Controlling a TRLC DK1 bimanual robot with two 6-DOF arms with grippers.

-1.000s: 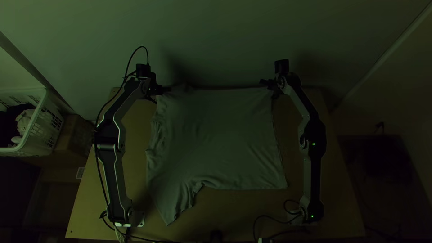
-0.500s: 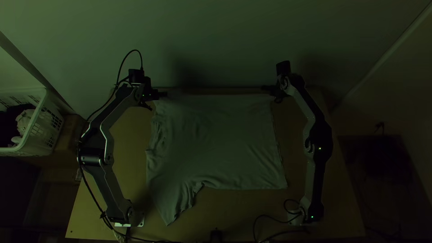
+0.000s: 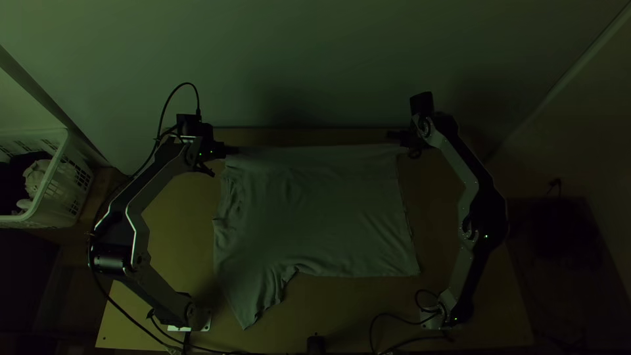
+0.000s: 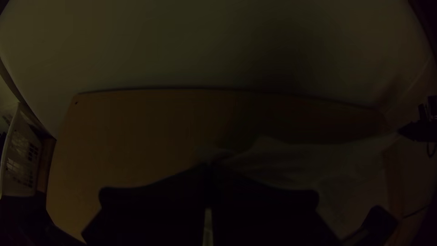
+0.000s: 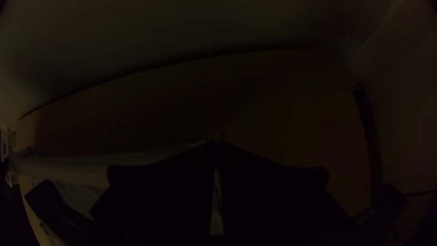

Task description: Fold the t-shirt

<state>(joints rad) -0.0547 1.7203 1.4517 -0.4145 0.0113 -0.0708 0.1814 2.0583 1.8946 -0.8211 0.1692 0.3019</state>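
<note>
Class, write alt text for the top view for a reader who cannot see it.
Plain pale t-shirt across a light wooden table, its far corners held by the black left gripper and black right gripper of two silver-grey robot arms. A white plastic basket stands at the left.

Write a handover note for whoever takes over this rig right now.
Left gripper: shut on the t-shirt, at the left end of its far edge in the top view.
Right gripper: shut on the same edge, at its right end.
T-shirt: mostly spread on the table, far edge stretched between the grippers; a sleeve points toward the table's near edge.
Done: both ends of the far edge gripped. I can make out no finished fold.
Left: the folding itself; probably bring the held edge over toward the near side, release, then tuck in that sleeve.
</note>
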